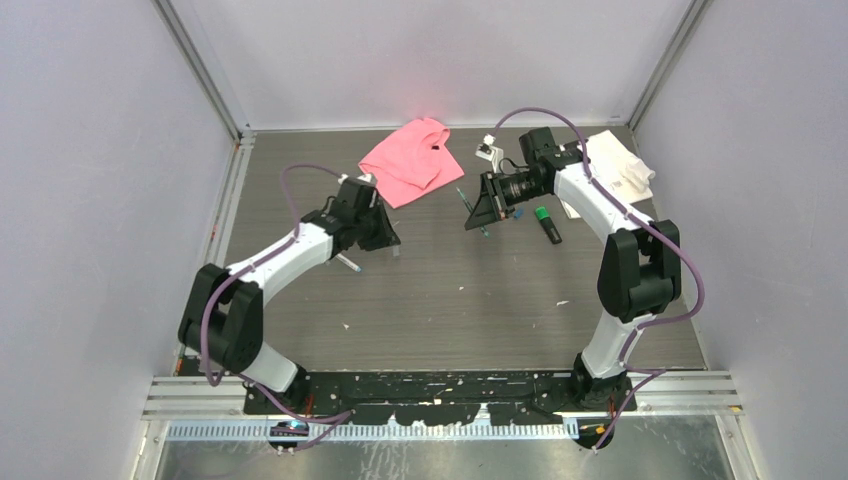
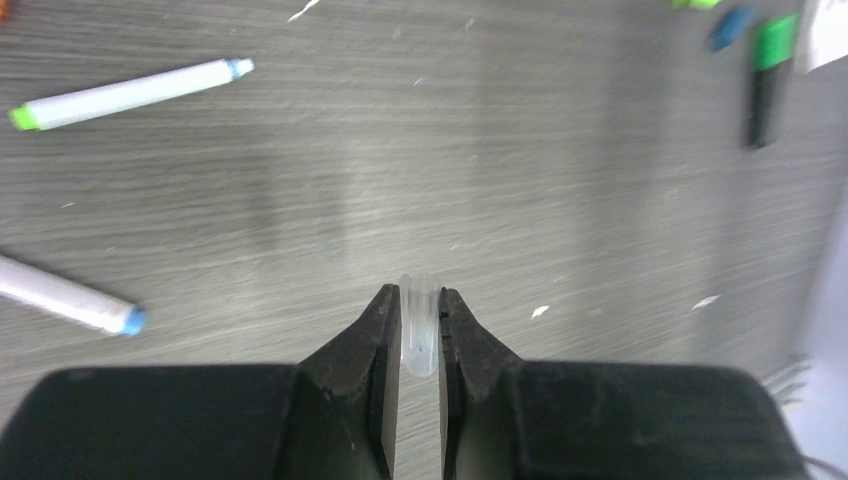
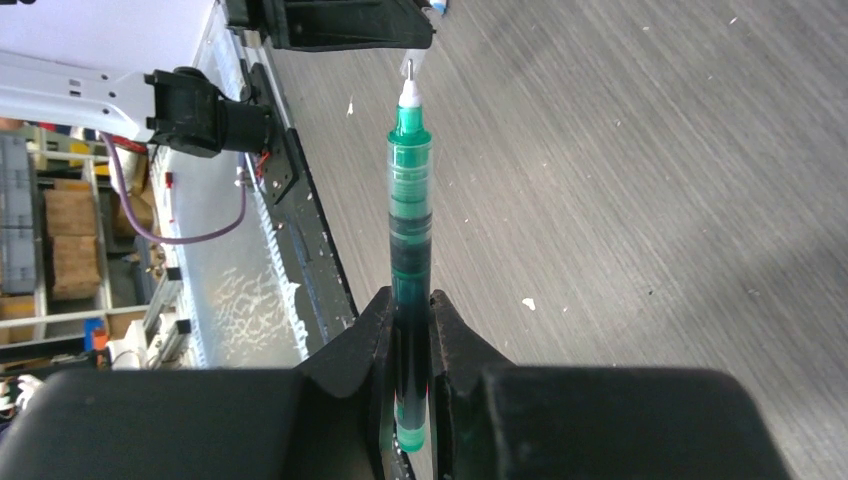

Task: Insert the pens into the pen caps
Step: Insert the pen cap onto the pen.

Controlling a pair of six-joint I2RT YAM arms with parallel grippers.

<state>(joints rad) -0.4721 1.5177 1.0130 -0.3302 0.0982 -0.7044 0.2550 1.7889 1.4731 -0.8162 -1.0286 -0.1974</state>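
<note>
While our left gripper [image 2: 418, 318] is clamped on a clear pen cap [image 2: 418, 325], the cap stands upright between the two dark fingers and pokes out just past their tips. Off to this gripper's left we see two white-bodied pens [image 2: 65, 297] lying on the table [image 2: 450, 180]. The nearer one shows a blue tip, and the farther pen [image 2: 130, 93] has a green end and a blue tip. Far ahead and to the gripper's right lies a black highlighter [image 2: 768, 75] with a green cap on it. A blue cap [image 2: 732, 27] and a bright green cap [image 2: 695, 4] lie just beside the highlighter.

Our right gripper [image 3: 410, 330] is closed tight on a green pen [image 3: 410, 200]. The pen runs straight out ahead of the fingers with its white, metal-pointed tip leading. That tip points at the left gripper's fingers ahead of it, and we cannot tell whether it touches the cap there. From above, the two grippers face each other with a gap between them. A pink cloth [image 1: 410, 160] lies beyond the left gripper, and a white cloth [image 1: 625, 165] lies behind the right one.
</note>
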